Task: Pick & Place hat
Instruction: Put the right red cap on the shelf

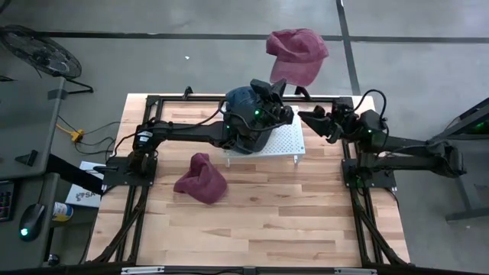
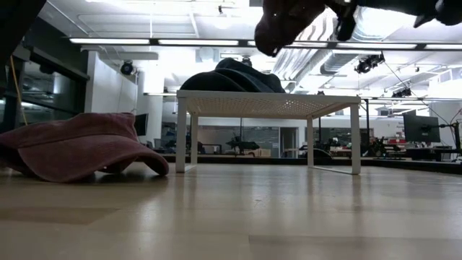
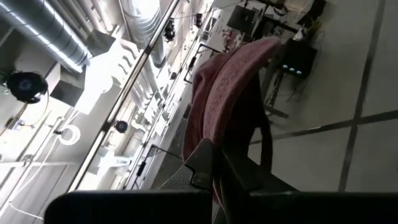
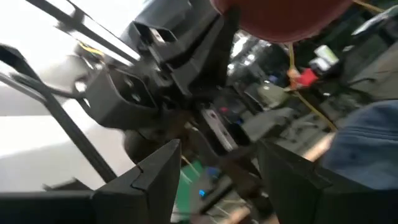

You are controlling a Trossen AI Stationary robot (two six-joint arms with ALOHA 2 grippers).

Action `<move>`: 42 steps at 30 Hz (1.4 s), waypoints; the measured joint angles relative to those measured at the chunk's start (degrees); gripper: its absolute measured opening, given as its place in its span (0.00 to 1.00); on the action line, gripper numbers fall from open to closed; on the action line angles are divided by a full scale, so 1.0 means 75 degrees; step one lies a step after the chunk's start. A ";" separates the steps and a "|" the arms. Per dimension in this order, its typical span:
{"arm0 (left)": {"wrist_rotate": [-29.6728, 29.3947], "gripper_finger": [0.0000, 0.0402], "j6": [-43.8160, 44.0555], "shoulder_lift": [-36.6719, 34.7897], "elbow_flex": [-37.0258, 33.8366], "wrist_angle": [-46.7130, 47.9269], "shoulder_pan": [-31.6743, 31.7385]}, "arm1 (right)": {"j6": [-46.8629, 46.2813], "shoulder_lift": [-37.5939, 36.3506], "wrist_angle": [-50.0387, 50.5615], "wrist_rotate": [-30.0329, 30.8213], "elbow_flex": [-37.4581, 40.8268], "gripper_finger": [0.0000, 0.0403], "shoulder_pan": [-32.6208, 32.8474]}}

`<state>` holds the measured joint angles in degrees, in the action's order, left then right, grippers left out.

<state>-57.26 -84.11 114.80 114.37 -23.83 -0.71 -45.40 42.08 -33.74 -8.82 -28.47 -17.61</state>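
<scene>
arms [image 1: 183, 134]: black, jointed | cables: black | lights: green LEDs

Maroon hat [image 1: 296, 55] is showing as matt woven cloth, faintly ribbed. A second maroon hat [image 1: 201, 179] is lying in soft, faded cloth. Dark blue hat [image 1: 246, 114] is looking like matt fabric. Table [image 1: 252, 229] is showing pale wood planks, smooth with slight sheen. White stand [image 2: 267, 105] is showing perforated painted metal.

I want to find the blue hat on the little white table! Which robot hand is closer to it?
The left. The left gripper is raised just past the blue hat, pinching a maroon hat. The right gripper is open, off to the side of the white stand.
</scene>
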 joint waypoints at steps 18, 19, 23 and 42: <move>-0.0390 0.01 0.1005 0.0000 0.0003 0.2335 -0.0150 | 0.1578 -0.3202 0.4349 -0.0163 -0.0006 0.51 -0.2442; -0.0393 0.01 0.1169 0.0000 0.0003 0.2590 -0.0192 | 0.1633 -0.3264 0.4422 -0.0166 -0.0006 0.51 -0.2537; -0.0771 0.01 0.1676 0.0057 0.0006 0.3120 -0.0515 | 0.1667 -0.3365 0.4517 -0.0167 -0.0006 0.51 -0.2808; -0.2055 0.01 0.2464 0.0848 0.0009 0.5203 -0.1252 | 0.3342 -0.3102 0.7161 -0.0089 -0.2107 0.51 -0.3753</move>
<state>-72.68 -65.64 121.16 114.44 15.19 -10.10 -20.34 18.82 19.97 -9.49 -44.27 -45.76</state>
